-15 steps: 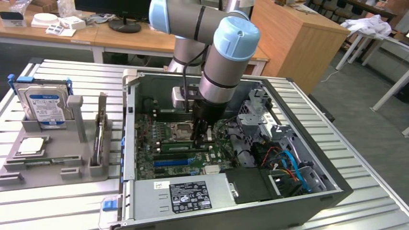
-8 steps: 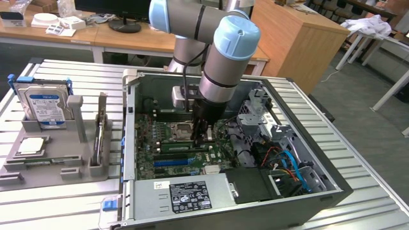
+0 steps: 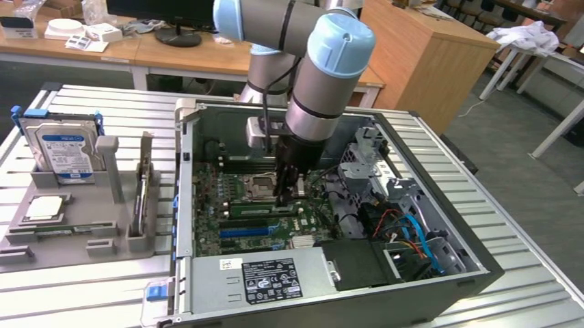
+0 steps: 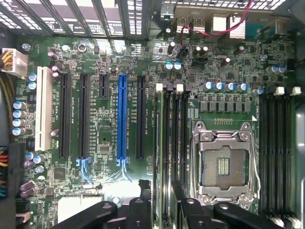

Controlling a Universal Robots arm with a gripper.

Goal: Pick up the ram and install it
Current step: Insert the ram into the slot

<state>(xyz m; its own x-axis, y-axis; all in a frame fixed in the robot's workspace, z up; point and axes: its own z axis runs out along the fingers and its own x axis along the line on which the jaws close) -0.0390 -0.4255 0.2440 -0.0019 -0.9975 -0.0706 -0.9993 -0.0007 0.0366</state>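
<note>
The tool was seen lowered inside the open computer case, close above the motherboard, with the arm's wrist held upright over it. The tool was seen partly open. The ram was seen as a thin green strip lying along a memory slot directly under the tool. In the wrist view the ram was shown edge-on, in line with the tool; whether it was fully seated could not be told. The CPU socket was found near it on one side. A black expansion slot and then the blue slot were found on the other. Little free room was left around the tool: a drive cage and tangled cables were crowded at the exterior view's right, and the power supply was set along the near wall. Outside the case, on the slatted worktop, a grey tray with a hard drive was placed well apart, at the exterior view's left
</note>
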